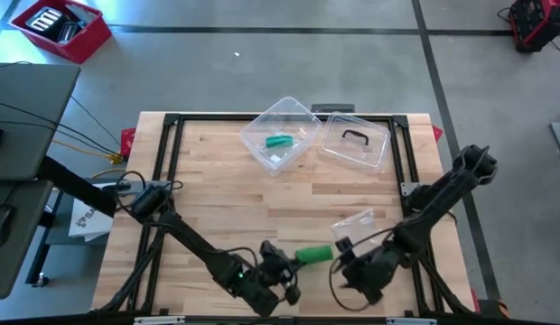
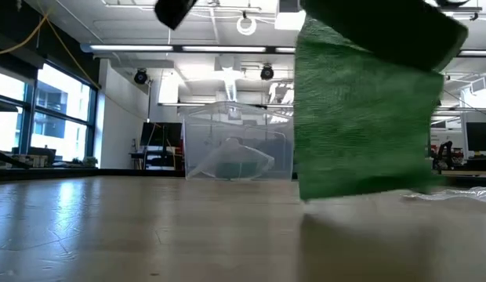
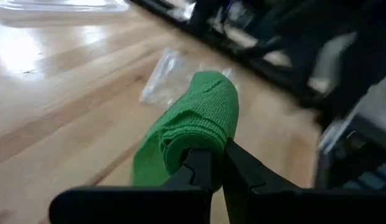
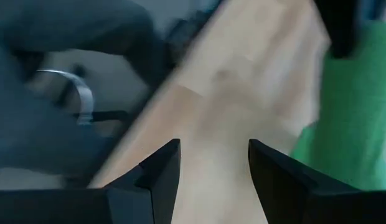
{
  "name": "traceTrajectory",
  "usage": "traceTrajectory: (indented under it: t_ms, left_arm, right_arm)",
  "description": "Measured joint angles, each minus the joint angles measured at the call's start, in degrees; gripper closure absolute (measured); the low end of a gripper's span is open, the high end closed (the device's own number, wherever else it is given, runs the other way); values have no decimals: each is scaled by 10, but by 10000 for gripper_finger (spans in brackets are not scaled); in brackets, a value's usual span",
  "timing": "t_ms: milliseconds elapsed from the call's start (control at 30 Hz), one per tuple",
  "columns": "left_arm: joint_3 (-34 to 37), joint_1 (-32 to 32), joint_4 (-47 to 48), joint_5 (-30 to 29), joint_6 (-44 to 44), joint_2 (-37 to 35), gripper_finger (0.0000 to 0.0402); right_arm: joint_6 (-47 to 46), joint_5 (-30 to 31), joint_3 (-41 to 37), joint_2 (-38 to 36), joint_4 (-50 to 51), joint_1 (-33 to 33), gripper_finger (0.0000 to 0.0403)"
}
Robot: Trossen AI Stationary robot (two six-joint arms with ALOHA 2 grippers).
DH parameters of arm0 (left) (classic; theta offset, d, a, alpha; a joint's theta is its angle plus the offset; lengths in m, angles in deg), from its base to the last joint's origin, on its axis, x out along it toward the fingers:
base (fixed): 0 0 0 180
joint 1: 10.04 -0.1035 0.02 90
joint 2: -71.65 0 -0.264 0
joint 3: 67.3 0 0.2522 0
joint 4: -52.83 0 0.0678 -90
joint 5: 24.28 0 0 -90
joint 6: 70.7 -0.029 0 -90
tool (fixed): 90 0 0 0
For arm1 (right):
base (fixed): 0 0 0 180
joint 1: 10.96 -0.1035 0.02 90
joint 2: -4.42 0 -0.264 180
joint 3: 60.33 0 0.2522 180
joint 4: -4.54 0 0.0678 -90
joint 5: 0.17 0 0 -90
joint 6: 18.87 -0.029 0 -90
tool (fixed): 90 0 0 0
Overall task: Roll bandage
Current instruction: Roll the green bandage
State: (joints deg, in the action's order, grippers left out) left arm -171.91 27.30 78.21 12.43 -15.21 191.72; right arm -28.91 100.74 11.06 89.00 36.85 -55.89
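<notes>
A green bandage [image 1: 314, 255], partly rolled, is in my left gripper [image 1: 284, 266] near the table's front edge. In the left wrist view the roll [image 3: 202, 121] reaches away from the shut fingers, and a loose tail [image 3: 145, 167] hangs off its side. In the low view the bandage [image 2: 357, 117] hangs down to about table height. My right gripper [image 4: 211, 165] is open and empty, just right of the bandage [image 4: 348, 112], and it also shows in the high view [image 1: 350, 268]. My left gripper pinches the near end of the roll [image 3: 192, 144] between its two fingers, which lie along the roll. The roll is held above the table. Its loose part [image 2: 360, 184] hangs below, and I cannot tell whether the lower edge touches the wood.
A clear plastic wrapper [image 1: 354, 222] lies just behind the grippers. At the far side stand an open clear box [image 1: 280, 134] with another green roll [image 1: 279, 142] in it and, to its right, its lid [image 1: 354, 143]. Bare wood lies between the box and the grippers.
</notes>
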Motion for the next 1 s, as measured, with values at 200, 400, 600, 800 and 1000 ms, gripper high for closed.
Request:
traceTrajectory:
  t_ms: [200,400,600,800,1000]
  left_arm:
    - [0,-53,122,5,34,16,396]
    - [1,-108,127,45,13,65,396]
    - [-1,-125,193,32,53,82,396]
    - [1,-92,324,-4,189,83,398]
    - [22,-29,255,-10,249,68,398]
  right_arm:
    - [26,-9,11,9,-11,-9,224]
    - [46,39,-29,62,-90,37,224]
    - [73,96,-54,129,-114,93,224]
    - [55,35,-98,131,-163,131,224]
    - [24,-27,-110,53,-138,104,224]
